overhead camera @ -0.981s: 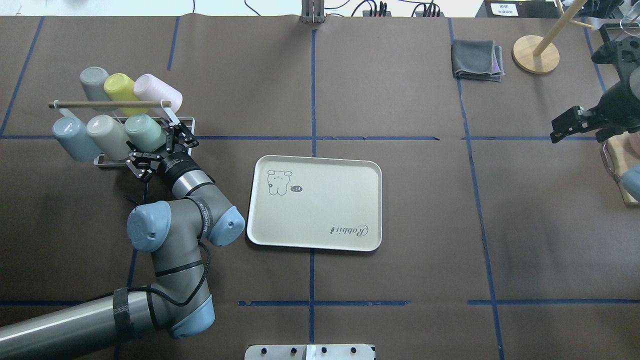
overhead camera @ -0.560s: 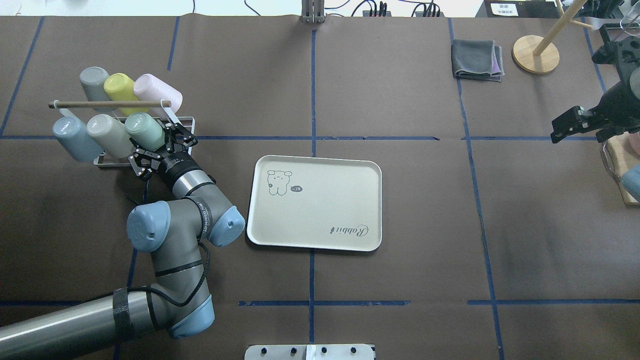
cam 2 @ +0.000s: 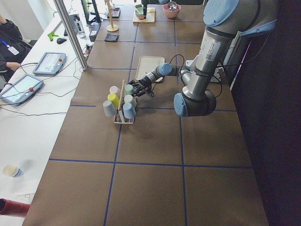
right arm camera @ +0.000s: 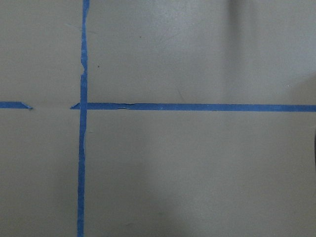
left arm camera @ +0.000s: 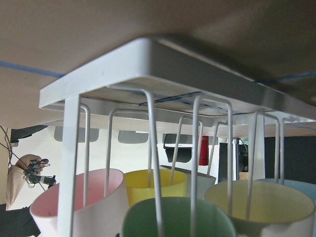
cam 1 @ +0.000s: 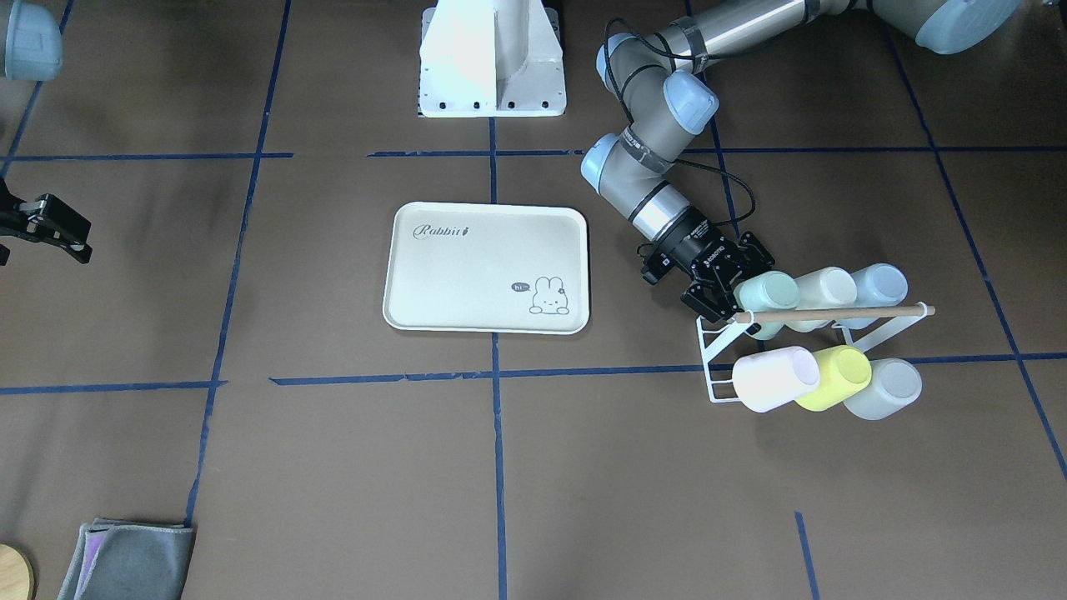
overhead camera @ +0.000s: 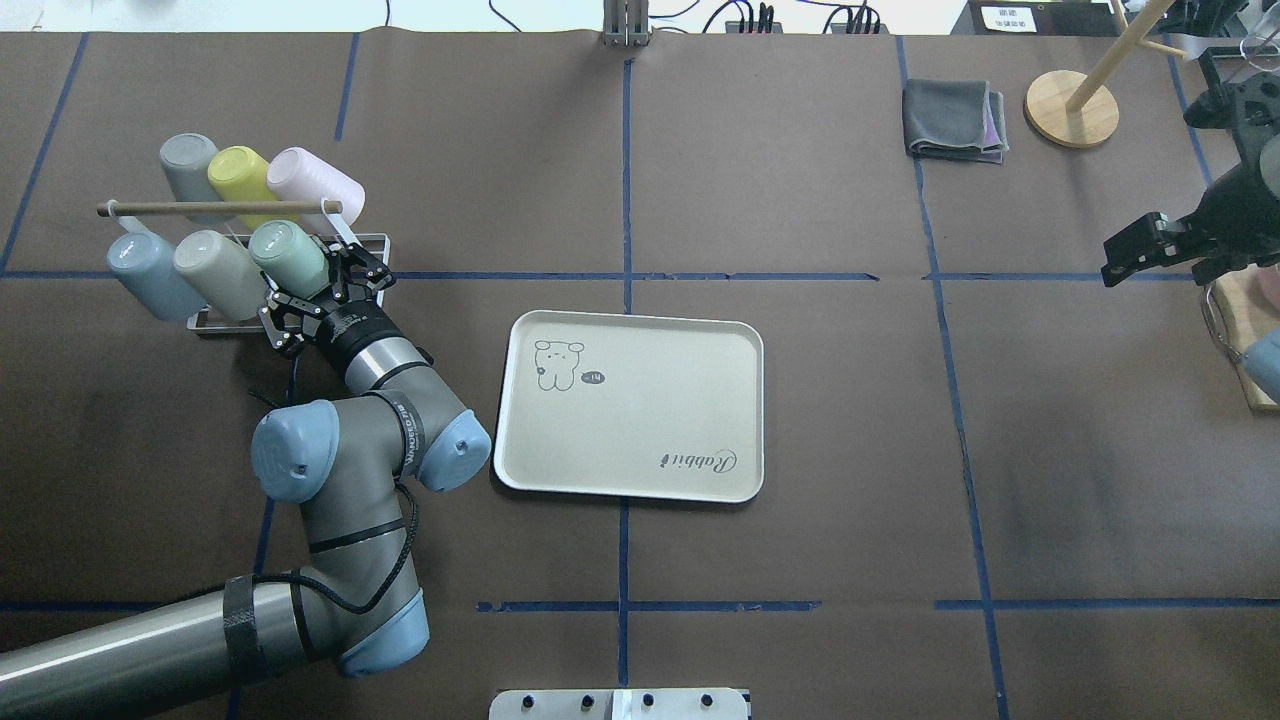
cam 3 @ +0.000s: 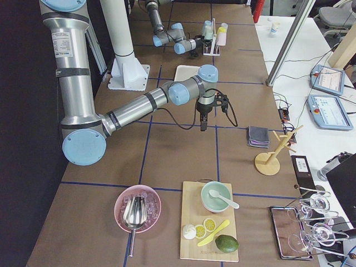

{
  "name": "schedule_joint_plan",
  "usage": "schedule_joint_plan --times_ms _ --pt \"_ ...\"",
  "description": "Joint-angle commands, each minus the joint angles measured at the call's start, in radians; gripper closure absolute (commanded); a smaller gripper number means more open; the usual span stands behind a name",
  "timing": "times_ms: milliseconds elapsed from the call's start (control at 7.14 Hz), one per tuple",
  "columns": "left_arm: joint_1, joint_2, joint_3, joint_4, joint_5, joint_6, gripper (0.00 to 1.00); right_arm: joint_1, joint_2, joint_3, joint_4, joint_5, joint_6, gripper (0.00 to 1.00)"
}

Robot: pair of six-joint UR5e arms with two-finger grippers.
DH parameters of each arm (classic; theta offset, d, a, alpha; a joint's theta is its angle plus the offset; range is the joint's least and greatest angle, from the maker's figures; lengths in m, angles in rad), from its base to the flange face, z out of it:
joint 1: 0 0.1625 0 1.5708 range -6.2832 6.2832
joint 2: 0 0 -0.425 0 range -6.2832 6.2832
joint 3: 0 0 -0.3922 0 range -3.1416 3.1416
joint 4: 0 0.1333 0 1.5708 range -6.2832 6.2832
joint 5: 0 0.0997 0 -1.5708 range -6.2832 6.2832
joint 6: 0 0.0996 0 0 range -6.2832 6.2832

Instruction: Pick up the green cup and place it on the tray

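The left arm (overhead camera: 345, 520) comes in from the near left corner, folds at the elbow and points its wrist far and left, toward a white wire rack (overhead camera: 376, 240) on the left side of the table. The left gripper (overhead camera: 315, 288) is partly closed, with one finger on each side of the open end of the green cup (overhead camera: 290, 258). Whether the fingers touch the cup cannot be told. The wrist camera sees the rack from close by, with the cup's mouth at the bottom edge of its picture.

The green cup lies tilted on the rack, the right one of the near row, under a wooden rod (overhead camera: 220, 209). The tray (overhead camera: 640, 430) lies flat in the middle of the table, to the right of the rack and well apart from the cup.

The right arm (cam 3: 139, 105) reaches out at the far right, and the right gripper (overhead camera: 1118, 262) hangs above bare table, pointing down. It is wide open.

The rack holds six cups. Three are in the near row: a blue cup (overhead camera: 140, 275), a cream cup (overhead camera: 215, 268) and the green one. Three are in the far row: a grey cup (overhead camera: 190, 165), a yellow cup (overhead camera: 240, 175) and a pink cup (overhead camera: 315, 180). There is one tray, one folded cloth (overhead camera: 955, 120) and one wooden stand (overhead camera: 1072, 108), both at the far right.
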Motion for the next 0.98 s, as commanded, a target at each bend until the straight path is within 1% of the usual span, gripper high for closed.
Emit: schedule_joint_plan --times_ms 0,140,420,840 --pt "-0.005 0.008 -0.042 0.005 0.002 0.030 0.51 0.000 0.000 0.000 0.000 0.001 0.002 0.00" --pt "-0.005 0.006 -0.049 0.021 0.002 0.032 0.51 0.000 0.000 0.000 0.000 -0.001 0.002 0.00" --pt "-0.005 0.008 -0.120 0.100 0.002 0.032 0.50 0.000 0.000 0.000 0.000 -0.001 0.003 0.00" --pt "-0.008 0.015 -0.148 0.116 0.008 0.032 0.49 0.000 0.000 0.000 0.000 -0.001 0.003 0.00"
